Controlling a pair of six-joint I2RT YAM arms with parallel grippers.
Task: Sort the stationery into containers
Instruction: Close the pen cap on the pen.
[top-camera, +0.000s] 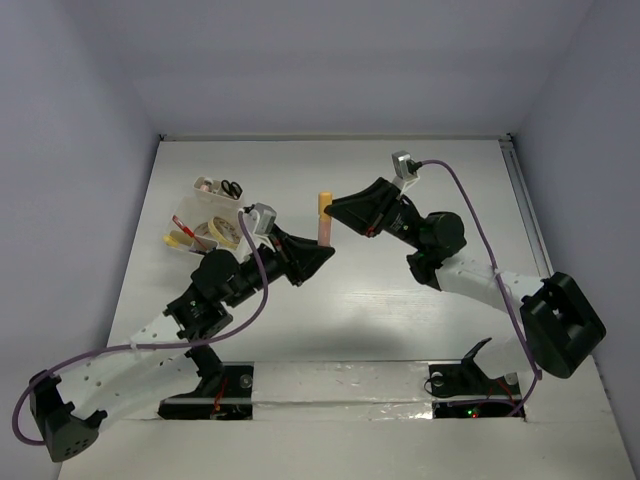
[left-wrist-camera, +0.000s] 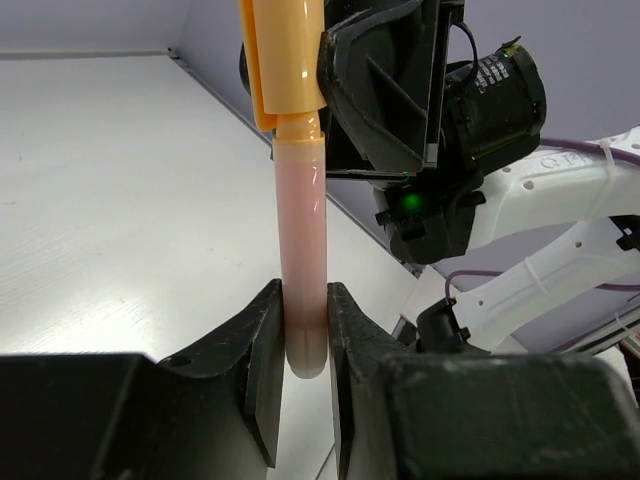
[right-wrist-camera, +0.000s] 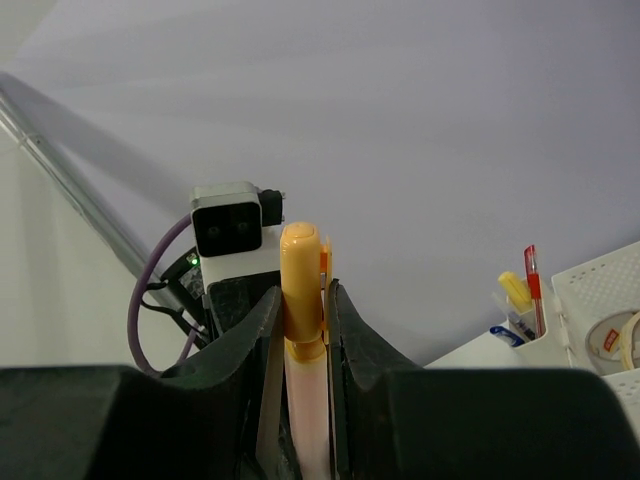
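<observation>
Marker (top-camera: 324, 220), orange cap, pink barrel, held right of container (top-camera: 205, 205), over table (top-camera: 420, 170) middle. Left gripper (left-wrist-camera: 303, 320) clamped on pink barrel's lower end. Right gripper (right-wrist-camera: 303, 310) clamped on orange cap. Scissors (top-camera: 231, 187) and tape rolls (top-camera: 222, 230) sit inside container; compartment boundaries unclear.

The left gripper (left-wrist-camera: 303, 335) is clamped on the rounded lower end of an upright pink marker (left-wrist-camera: 302, 230), one finger on each side. Above the fingers, the marker's orange cap (left-wrist-camera: 285, 60) sits against the right gripper (left-wrist-camera: 340, 80), apparently gripped; its far finger is hidden. A white table (left-wrist-camera: 120, 200) lies beyond the fingers.
</observation>
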